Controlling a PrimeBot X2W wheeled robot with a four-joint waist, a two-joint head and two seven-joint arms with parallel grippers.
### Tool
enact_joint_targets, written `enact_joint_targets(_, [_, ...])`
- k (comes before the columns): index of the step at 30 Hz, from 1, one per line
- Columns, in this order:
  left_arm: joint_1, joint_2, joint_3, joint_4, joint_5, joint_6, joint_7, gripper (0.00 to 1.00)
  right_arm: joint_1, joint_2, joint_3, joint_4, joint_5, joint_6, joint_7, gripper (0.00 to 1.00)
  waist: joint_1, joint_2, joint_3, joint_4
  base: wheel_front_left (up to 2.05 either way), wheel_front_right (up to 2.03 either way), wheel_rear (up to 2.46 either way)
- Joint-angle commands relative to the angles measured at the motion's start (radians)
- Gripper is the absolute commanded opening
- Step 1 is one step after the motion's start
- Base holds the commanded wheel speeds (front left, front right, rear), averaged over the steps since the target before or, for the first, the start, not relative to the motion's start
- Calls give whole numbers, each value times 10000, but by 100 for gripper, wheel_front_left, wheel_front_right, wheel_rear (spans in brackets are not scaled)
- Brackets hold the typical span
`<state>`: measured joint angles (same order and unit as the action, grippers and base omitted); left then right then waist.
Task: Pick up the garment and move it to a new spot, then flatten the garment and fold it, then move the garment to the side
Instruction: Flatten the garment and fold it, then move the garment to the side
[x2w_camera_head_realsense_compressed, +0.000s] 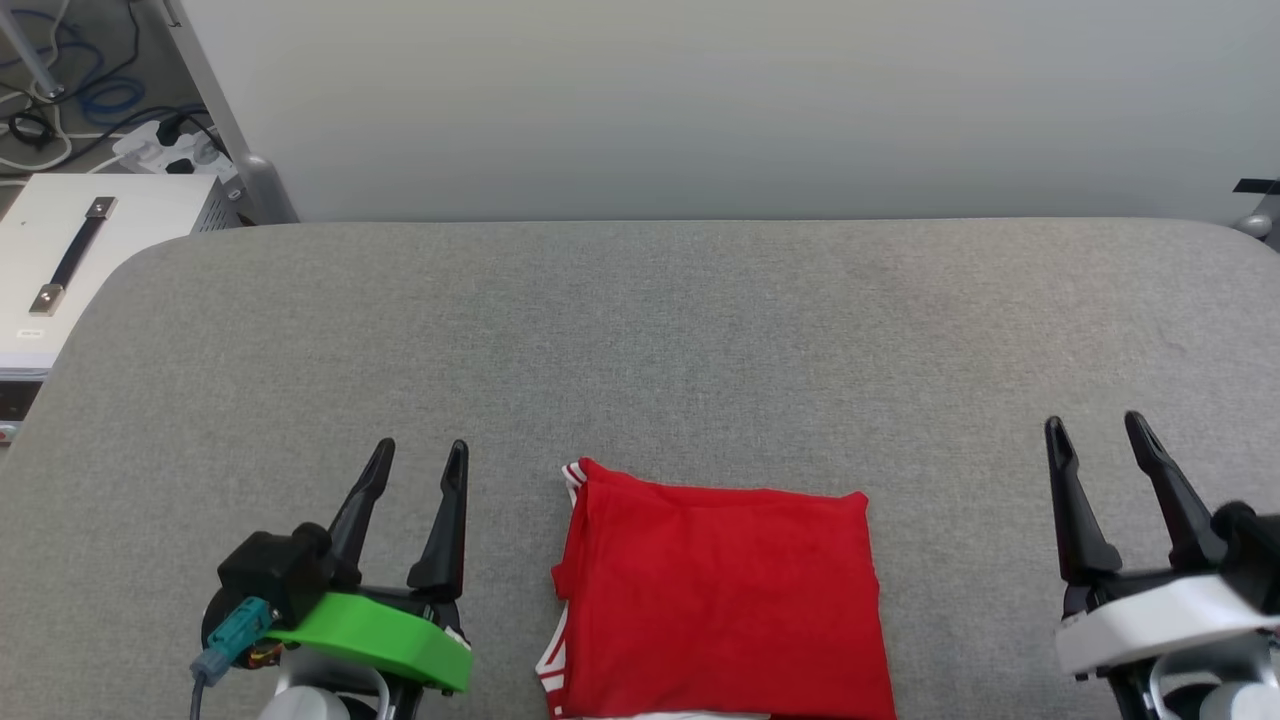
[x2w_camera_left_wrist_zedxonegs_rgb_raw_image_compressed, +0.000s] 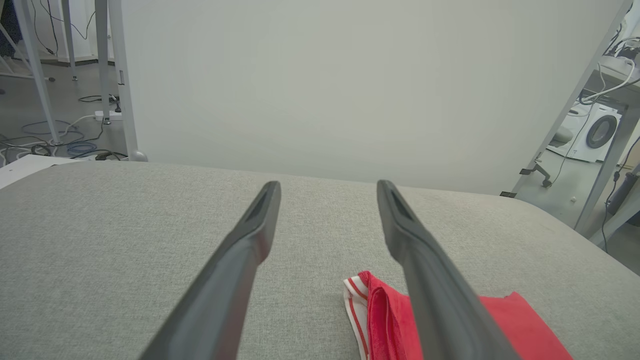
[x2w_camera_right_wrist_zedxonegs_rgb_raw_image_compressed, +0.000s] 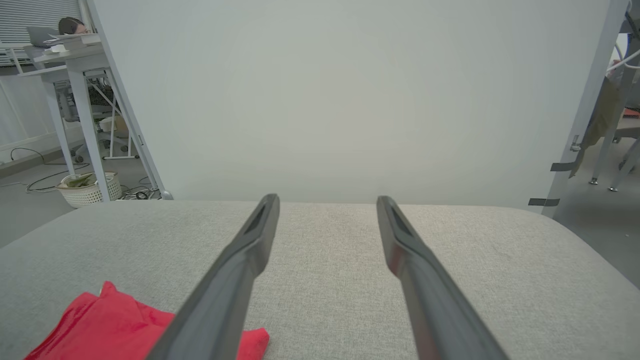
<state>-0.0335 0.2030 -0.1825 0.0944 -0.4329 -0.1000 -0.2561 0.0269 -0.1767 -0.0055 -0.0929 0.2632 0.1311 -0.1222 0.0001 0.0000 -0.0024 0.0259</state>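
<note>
Head view: shows the garment (x2w_camera_head_realsense_compressed: 720, 600) folded into a compact red rectangle (striped trim peeking out at its left edge) at the near middle of the table (x2w_camera_head_realsense_compressed: 640, 330), between the left jaws and the right jaws, with both sets spread wide, empty and clear of the cloth. Left wrist view: looks past wide-parted jaws to a trimmed corner of the garment (x2w_camera_left_wrist_zedxonegs_rgb_raw_image_compressed: 520, 325), lying flat and untouched. Right wrist view: catches the garment (x2w_camera_right_wrist_zedxonegs_rgb_raw_image_compressed: 100, 325) low at left, apart; suggests lifting, flattening and folding done, leaving only the move aside.
</note>
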Motion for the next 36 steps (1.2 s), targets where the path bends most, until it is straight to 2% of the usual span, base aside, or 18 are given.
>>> enact_joint_targets(1, [184, -138, 109, 71, 130, -82, -56, 100, 247, 214, -138, -106, -90, -4, -164, 100, -1, 0, 23, 18, 0, 0, 0])
enact_joint_targets(8, [298, -411, 248, 409, 400, -251, -56, 100, 693, 687, -333, 219, -145, -4, -509, 100, -1, 0, 99, 33, 0, 0, 0])
enact_joint_targets(18, [150, -496, 292, 582, 587, -301, -57, 100, 545, 657, -262, 622, -120, -4, -519, 100, -1, 0, 135, 89, 0, 0, 0])
enact_joint_targets(22, [79, -477, 196, 557, 529, -304, -57, 100, 506, 483, 35, 694, -19, -4, -22, 100, -1, 0, 232, 142, 0, 0, 0])
enact_joint_targets(26, [-18, -435, 125, 537, 461, -305, -57, 100, 424, 262, 567, 579, 468, -4, 1843, 100, -1, 0, 386, 232, 0, 0, 0])
enact_joint_targets(30, [-119, -412, 102, 507, 413, -305, -57, 100, 230, -73, 1051, 188, 1029, -4, 4788, 100, -1, 0, 627, 352, 0, 0, 0])
enact_joint_targets(36, [-361, -428, -19, 519, 383, -306, -57, 100, -182, 198, 961, -176, 1451, -4, 8355, 100, -1, 0, 1023, 648, 0, 0, 0])
